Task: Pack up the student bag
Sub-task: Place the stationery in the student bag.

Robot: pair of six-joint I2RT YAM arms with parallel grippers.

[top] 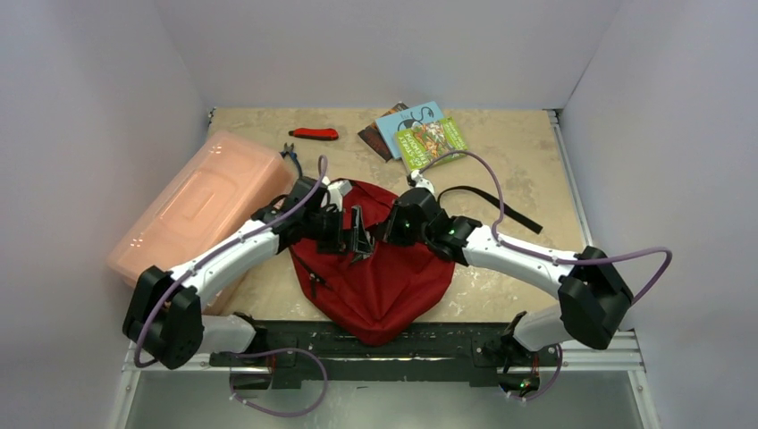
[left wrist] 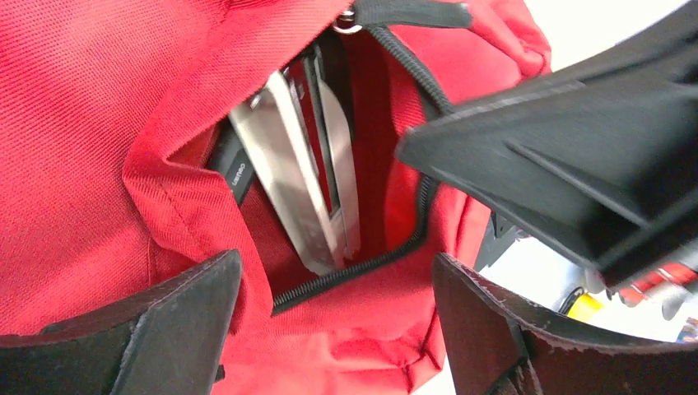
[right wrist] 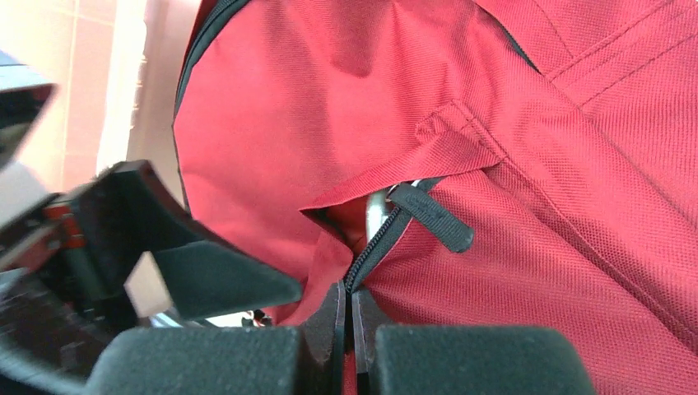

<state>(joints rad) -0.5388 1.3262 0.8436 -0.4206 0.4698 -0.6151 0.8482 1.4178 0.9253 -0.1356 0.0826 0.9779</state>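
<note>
Student bag lies flat at the middle of the table's near edge, between both arms. Its black strap trails toward the right edge. I see my left gripper released, fingers spread wide over the unzipped opening, nothing between them. A flat silver-and-black item sits inside that opening. Right gripper is clenched on the bag's zipper edge. Pink box along the left edge; books at the far edge.
</note>
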